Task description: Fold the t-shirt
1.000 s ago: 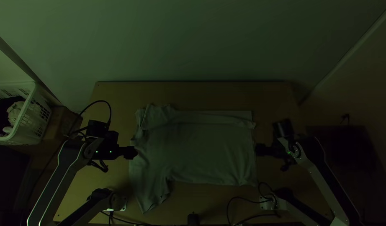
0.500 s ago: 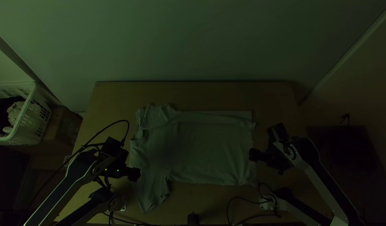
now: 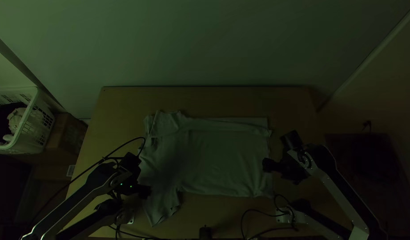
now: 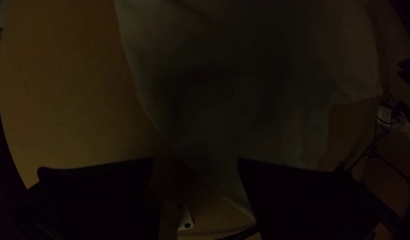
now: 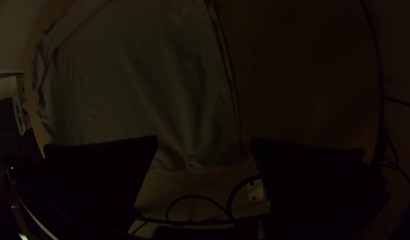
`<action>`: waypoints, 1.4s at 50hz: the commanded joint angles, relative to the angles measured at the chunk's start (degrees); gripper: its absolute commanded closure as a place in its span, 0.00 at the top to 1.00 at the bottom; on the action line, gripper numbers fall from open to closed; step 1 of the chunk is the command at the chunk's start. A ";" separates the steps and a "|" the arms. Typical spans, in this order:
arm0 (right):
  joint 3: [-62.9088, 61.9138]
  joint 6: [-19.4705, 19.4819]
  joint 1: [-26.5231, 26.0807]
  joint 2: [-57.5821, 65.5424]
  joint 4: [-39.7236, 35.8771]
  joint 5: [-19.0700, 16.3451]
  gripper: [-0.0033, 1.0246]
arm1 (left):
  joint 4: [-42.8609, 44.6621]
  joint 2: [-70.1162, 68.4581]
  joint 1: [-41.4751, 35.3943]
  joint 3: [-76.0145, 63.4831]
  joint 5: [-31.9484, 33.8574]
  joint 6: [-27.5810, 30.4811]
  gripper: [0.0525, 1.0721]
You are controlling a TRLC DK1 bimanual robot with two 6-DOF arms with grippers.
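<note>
The grey t-shirt (image 3: 223, 160) lies on the table, its far long edge folded over in a strip and a sleeve sticking out toward the near left. My left gripper (image 3: 146, 192) is over that sleeve's outer edge; in the left wrist view the left gripper (image 4: 196, 164) stands open above the cloth (image 4: 240, 111). My right gripper (image 3: 266, 165) is above the shirt's right end; in the right wrist view the right gripper (image 5: 205, 144) stands open, with the cloth's hem corner (image 5: 214, 155) between and beyond its fingers.
The wooden table (image 3: 205, 100) shows bare wood behind the shirt and on both sides. Cables (image 3: 258, 211) and a small black object (image 3: 205, 232) lie at the near edge. A white basket (image 3: 31, 124) with cloth stands left of the table.
My left gripper has moved toward the near edge, from beside the shirt's left end to the sleeve. My right gripper has shifted slightly left, over the shirt's end. The shirt lies as before.
</note>
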 commanded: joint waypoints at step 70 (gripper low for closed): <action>-9.43 -5.42 8.89 13.53 -2.31 -4.75 0.91 | 8.07 2.37 -1.61 2.42 0.72 3.75 0.03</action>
